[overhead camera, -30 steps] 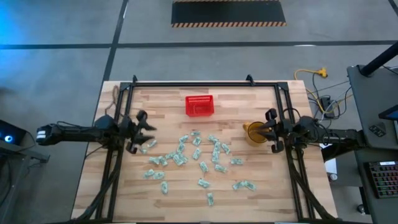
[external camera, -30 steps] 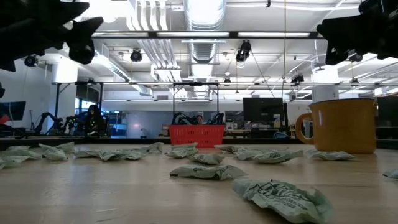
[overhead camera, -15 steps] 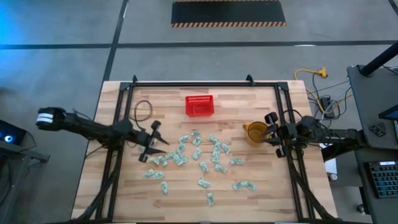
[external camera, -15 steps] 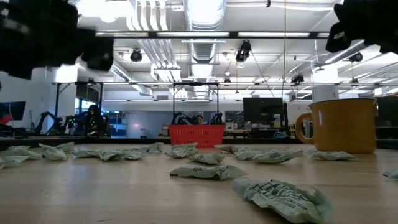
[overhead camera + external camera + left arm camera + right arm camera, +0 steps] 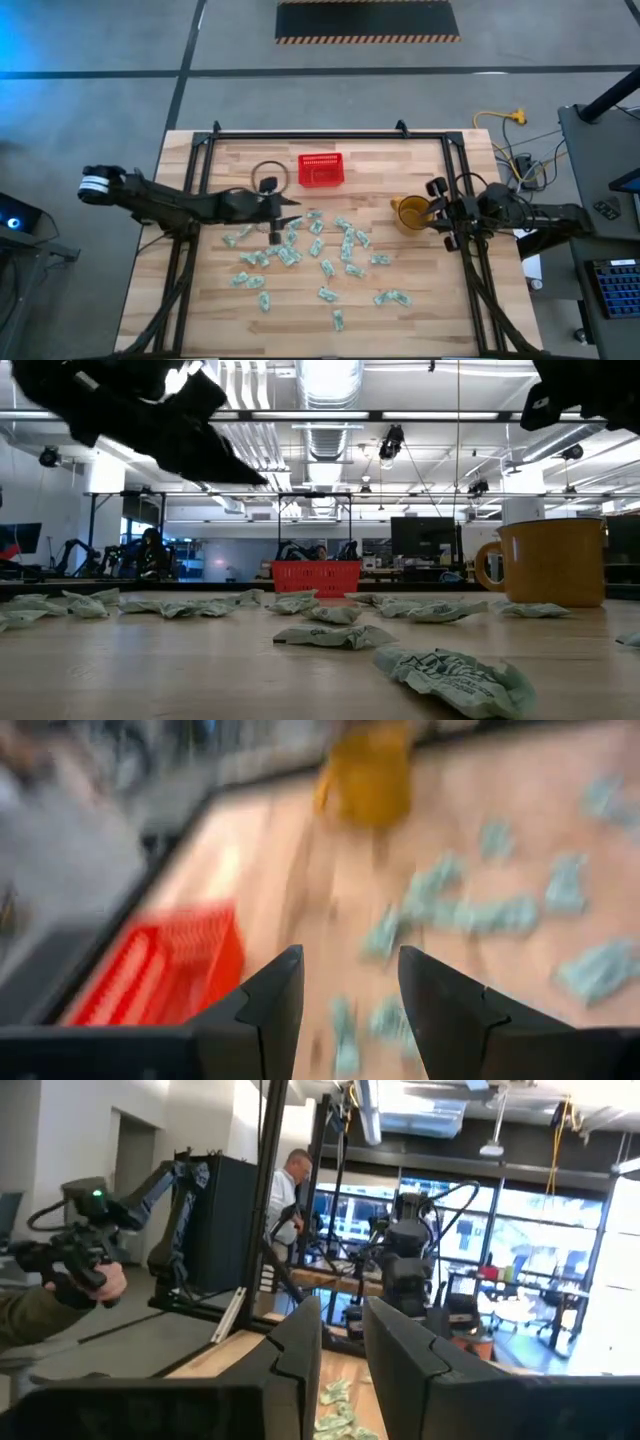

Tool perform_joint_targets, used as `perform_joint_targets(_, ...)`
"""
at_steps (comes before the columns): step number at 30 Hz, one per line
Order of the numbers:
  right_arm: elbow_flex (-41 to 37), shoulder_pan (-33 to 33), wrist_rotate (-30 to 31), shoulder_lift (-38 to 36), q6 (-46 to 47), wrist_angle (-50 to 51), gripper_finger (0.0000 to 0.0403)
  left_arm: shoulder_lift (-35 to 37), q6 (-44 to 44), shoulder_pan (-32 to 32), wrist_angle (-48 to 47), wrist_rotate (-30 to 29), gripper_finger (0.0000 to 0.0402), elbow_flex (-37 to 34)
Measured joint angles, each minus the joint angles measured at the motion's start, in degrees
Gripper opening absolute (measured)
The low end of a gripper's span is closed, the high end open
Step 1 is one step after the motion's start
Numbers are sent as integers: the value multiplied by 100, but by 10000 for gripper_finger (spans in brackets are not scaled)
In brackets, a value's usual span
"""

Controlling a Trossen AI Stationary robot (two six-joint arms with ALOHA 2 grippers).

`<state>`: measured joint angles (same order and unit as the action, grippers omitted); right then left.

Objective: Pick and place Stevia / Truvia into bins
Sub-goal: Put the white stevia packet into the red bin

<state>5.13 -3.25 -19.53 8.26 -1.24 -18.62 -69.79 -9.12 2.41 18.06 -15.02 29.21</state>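
Above the pale wooden bench [image 5: 200, 320], the left claw [image 5: 276, 218] hangs over the scattered pale green and white paper sachets [image 5: 318, 250], its fingers [image 5: 268, 1005] parted with nothing between them. These sachets lie spread across the bench's middle, reaching toward six o'clock. At twelve o'clock from them sits the small red latticed plastic basket [image 5: 320, 170], just beyond the left claw at its one o'clock. At three o'clock stands a yellow mug [image 5: 406, 213], with the right claw [image 5: 440, 214] beside it, raised off the bench, part open and holding nothing.
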Motion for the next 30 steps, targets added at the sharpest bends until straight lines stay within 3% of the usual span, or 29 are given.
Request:
perform_joint_targets(5, 210, 0, 0, 597, 108, 99, 68, -350, 1007, 97, -2204, -75, 148, 1007)
perform_joint_targets(9, 345, 0, 0, 1075, -27, 86, 68, -744, 1694, 133, -3120, -250, 148, 1299)
perform_joint_targets(18, 565, 0, 2, 1851, -152, 118, 68, -1434, 1731, 116, -3098, -335, 148, 1433)
perform_joint_targets(30, 685, 0, 3, 2123, -178, 99, 68, -2107, 1637, -110, -2690, -236, 148, 1427)
